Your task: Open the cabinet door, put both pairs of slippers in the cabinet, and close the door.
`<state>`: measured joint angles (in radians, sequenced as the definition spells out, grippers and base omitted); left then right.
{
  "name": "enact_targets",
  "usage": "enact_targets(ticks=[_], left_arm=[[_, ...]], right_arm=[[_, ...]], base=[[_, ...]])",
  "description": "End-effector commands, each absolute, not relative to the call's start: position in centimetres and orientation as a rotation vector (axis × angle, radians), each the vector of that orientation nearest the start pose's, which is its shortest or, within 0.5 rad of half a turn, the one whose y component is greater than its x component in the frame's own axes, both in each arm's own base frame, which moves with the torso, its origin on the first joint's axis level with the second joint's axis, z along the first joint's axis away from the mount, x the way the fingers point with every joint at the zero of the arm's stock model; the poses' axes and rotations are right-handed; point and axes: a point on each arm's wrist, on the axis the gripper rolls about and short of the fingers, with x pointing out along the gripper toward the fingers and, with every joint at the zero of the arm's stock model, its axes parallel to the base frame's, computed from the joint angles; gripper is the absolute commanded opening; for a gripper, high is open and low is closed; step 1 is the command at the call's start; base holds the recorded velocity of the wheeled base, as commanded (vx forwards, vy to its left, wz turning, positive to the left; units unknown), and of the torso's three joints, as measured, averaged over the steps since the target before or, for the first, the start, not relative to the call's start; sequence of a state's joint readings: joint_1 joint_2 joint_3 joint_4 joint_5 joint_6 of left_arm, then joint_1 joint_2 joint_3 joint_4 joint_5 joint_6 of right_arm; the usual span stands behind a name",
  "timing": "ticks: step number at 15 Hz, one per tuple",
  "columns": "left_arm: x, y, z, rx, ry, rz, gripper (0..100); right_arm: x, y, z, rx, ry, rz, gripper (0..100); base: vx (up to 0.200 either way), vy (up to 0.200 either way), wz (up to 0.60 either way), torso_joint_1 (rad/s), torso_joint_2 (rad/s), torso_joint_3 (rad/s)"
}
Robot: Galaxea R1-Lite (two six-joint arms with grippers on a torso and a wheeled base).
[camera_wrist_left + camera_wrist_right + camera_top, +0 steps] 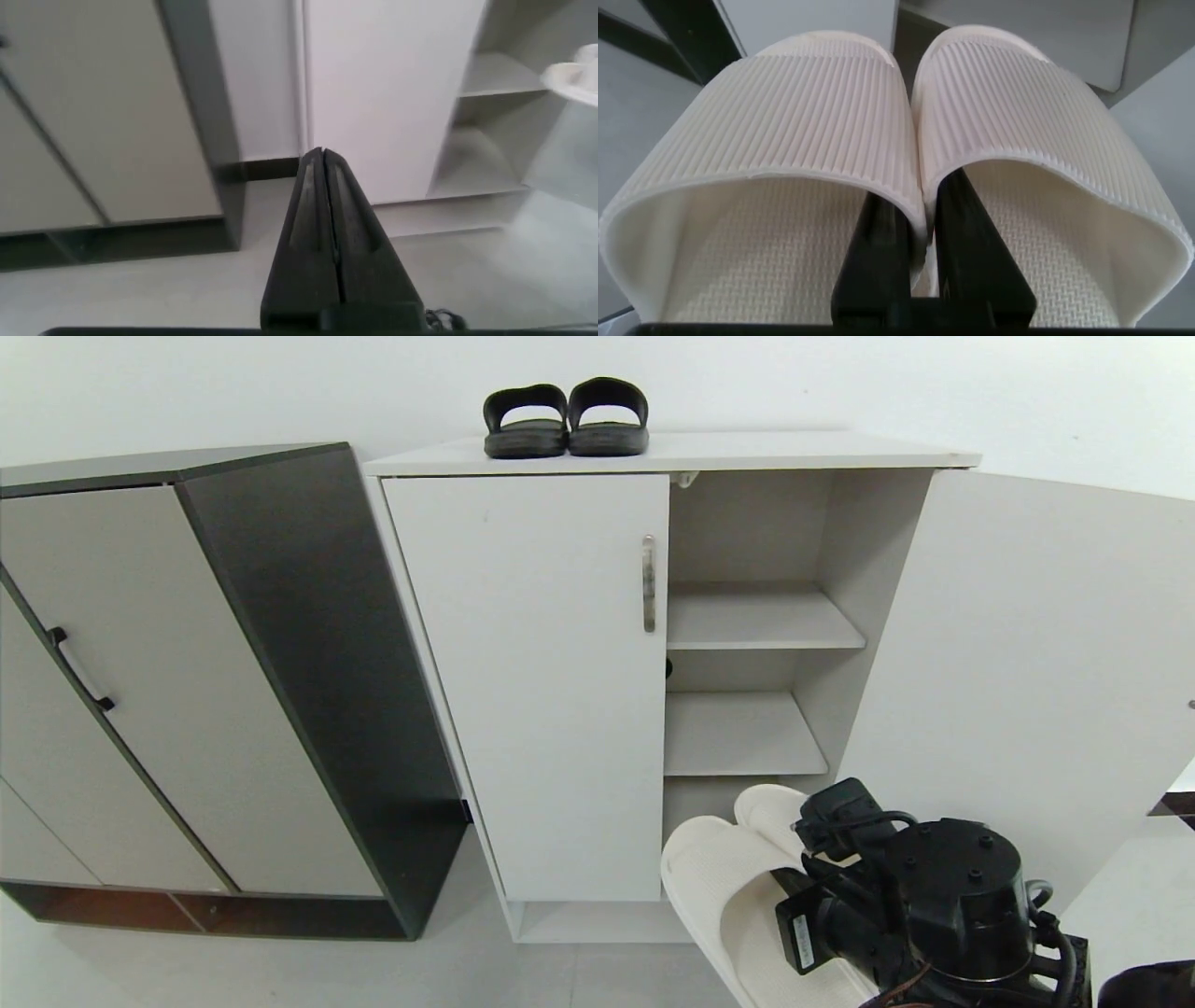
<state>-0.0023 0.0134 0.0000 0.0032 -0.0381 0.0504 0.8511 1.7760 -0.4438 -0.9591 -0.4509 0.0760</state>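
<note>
Before open white cabinet (527, 709), right hand (923, 233) grips white slippers (813, 112); left hand (323, 163) clenched.

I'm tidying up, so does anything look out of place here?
The black slippers sit on top of the white cabinet, not on its shelves. The white slippers are clamped in the right gripper, outside it.
</note>
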Motion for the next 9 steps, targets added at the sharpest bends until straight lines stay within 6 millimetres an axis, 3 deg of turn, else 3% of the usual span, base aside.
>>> enact_targets(ticks=[1,6,9], left_arm=[[-2.3,-0.1,7.5,0.026,0.006,-0.045,0],[-2.3,-0.1,7.5,0.024,0.006,-0.045,0],[-2.3,-0.1,7.5,0.026,0.006,-0.045,0]], right_arm=[[18.5,19.7,10.9,-0.143,0.299,0.383,0],[20.2,21.2,11.8,-0.117,0.256,0.339,0],[21.3,22.2,12.1,-0.103,0.227,0.279,0]], base=[[0.000,0.000,0.00,0.000,0.00,0.000],[0.000,0.000,0.00,0.000,0.00,0.000],[0.000,-0.200,0.00,0.005,0.00,0.004]])
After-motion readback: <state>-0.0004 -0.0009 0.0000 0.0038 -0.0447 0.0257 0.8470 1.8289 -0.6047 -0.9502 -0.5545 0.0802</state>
